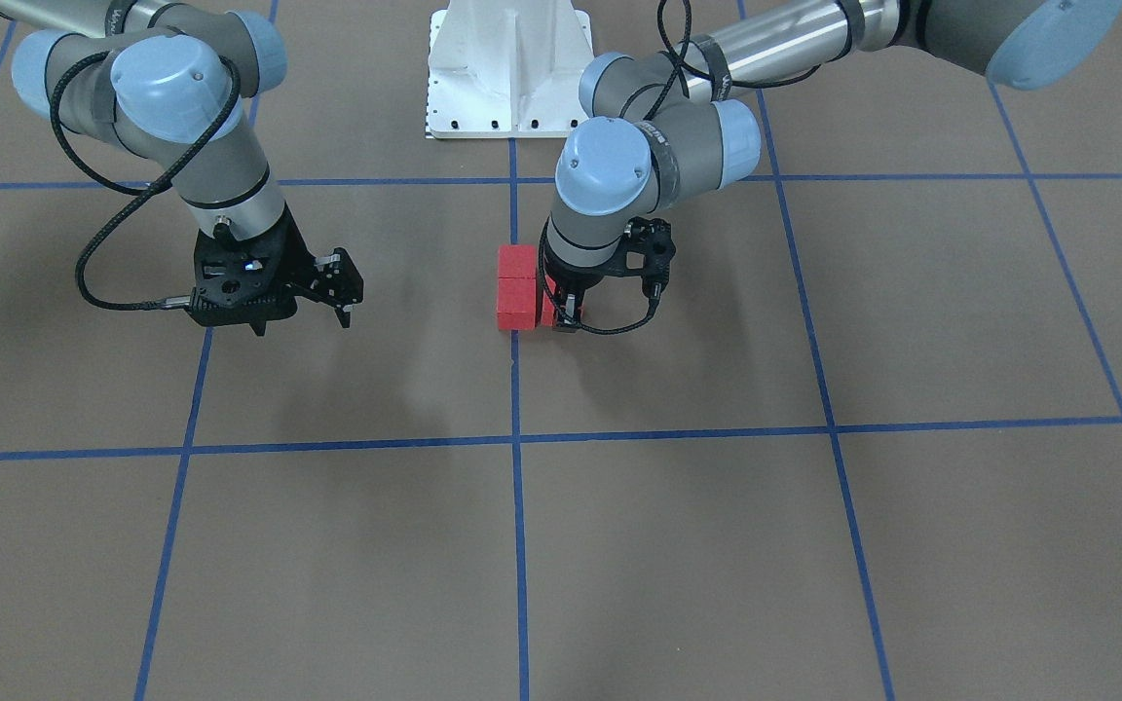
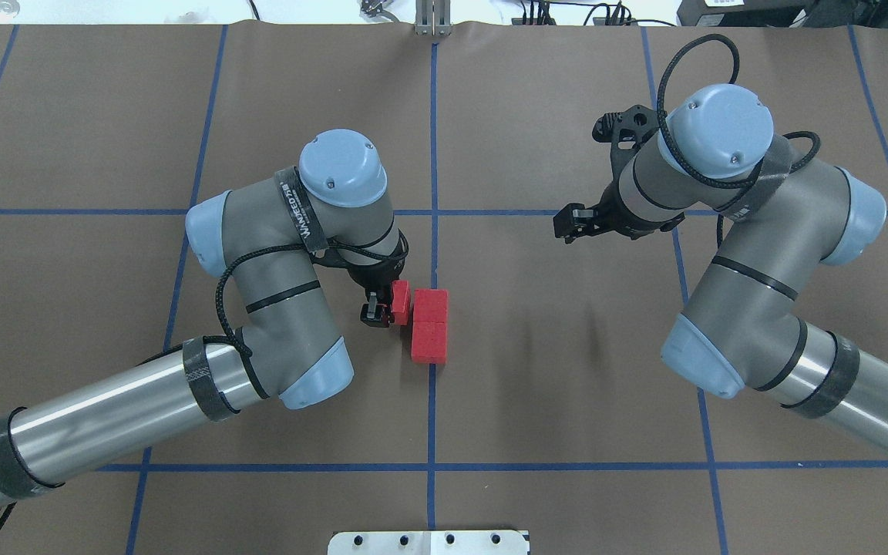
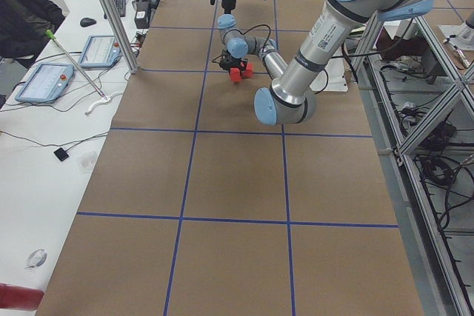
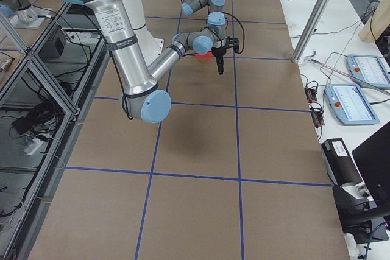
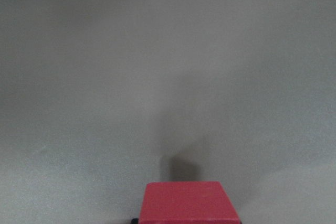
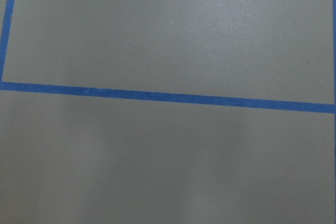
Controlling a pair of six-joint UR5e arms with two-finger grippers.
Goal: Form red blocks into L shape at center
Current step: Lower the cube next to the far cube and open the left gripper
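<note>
Brown tabletop [image 1: 678,545], blue tape grid [image 1: 519,506], left pincer [image 2: 382,308] pinching red block [image 2: 401,299], right pincer [image 1: 303,324] spread

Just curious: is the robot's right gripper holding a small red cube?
No, the right gripper hangs empty over the brown tabletop, apart from the small red cubes.

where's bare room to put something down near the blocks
Bare: the table between the red blocks and the right arm, and the far row beyond the cross tape line. Crowded: left of the blocks, where the left claw grips the third block.
</note>
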